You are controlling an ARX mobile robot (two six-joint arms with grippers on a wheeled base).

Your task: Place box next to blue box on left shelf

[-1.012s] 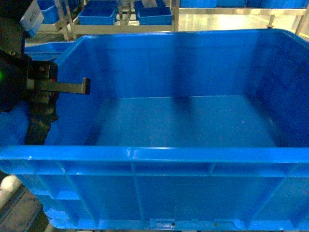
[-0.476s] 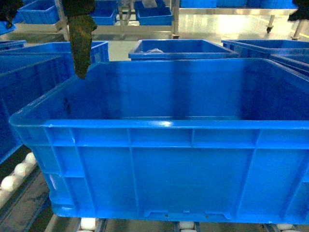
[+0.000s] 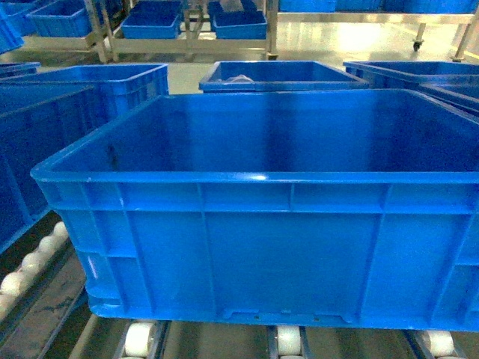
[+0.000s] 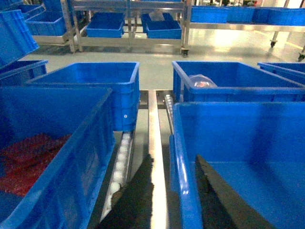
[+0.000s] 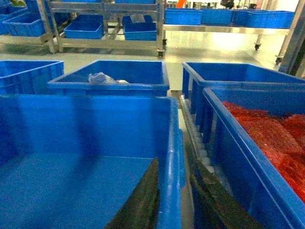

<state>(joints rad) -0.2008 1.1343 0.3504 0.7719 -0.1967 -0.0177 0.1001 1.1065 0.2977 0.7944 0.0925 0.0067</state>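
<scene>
Not much of the robot shows here, just parts of the grippers in the earlier head views. The left gripper [image 4: 174, 193] has two long, flat, tapering fingers [image 4: 136, 200], dark olive-black with a rough, scuffed, matte surface. The right gripper [image 5: 175, 195] looks the same: dark, worn, blade-like fingers [image 5: 143, 202], no visible markings.
</scene>
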